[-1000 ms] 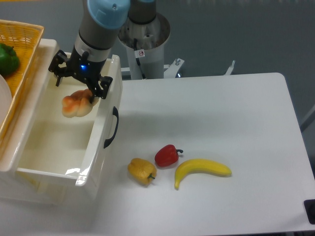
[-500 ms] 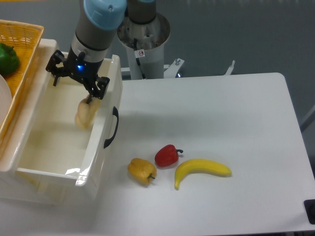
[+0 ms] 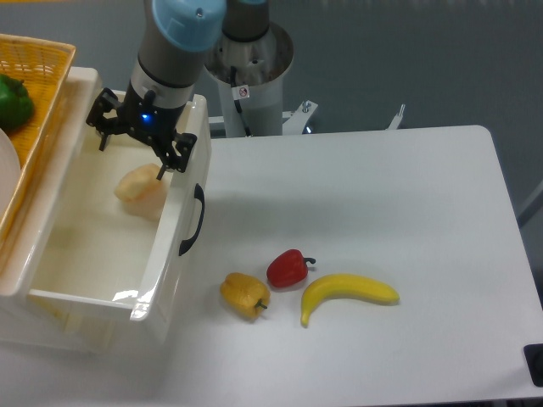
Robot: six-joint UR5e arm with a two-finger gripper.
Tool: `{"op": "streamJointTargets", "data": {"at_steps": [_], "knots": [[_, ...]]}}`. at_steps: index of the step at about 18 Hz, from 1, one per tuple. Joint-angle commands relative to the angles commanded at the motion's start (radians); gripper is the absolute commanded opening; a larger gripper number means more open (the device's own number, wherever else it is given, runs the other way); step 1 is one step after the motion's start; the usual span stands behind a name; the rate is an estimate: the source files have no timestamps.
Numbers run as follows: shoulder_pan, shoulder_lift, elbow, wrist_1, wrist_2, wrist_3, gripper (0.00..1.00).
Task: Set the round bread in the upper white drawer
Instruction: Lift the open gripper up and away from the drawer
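Observation:
The round bread (image 3: 140,185), pale tan with an orange-pink tint, is inside the upper white drawer (image 3: 166,254), close to its front wall with the black handle (image 3: 194,222). The drawer stands pulled open at the left of the table. My gripper (image 3: 130,156) hangs over the drawer's far end, just above the bread. Its jaws are spread wide and hold nothing. One fingertip (image 3: 160,172) is right above the bread's top edge.
A yellow woven basket (image 3: 38,85) holding a green pepper (image 3: 12,102) sits left of the drawer. On the white table lie a yellow-orange pepper (image 3: 244,295), a red pepper (image 3: 288,268) and a banana (image 3: 346,293). The robot's base (image 3: 251,64) stands behind.
One second ago the gripper held the bread above the drawer. It has let go, and the bread has dropped and is still moving in the drawer. The gripper has barely moved.

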Motion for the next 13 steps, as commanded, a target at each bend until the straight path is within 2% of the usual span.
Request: {"op": "streamJointTargets", "data": {"at_steps": [4, 6, 9, 13], "knots": [[0.103, 0.000, 0.005, 0.002, 0.012, 0.058, 1.00], [0.129, -0.005, 0.028, 0.002, 0.025, 0.100, 1.00], [0.135, -0.015, 0.052, 0.002, 0.139, 0.168, 1.00], [0.175, -0.037, 0.054, 0.012, 0.258, 0.351, 1.00]]}}
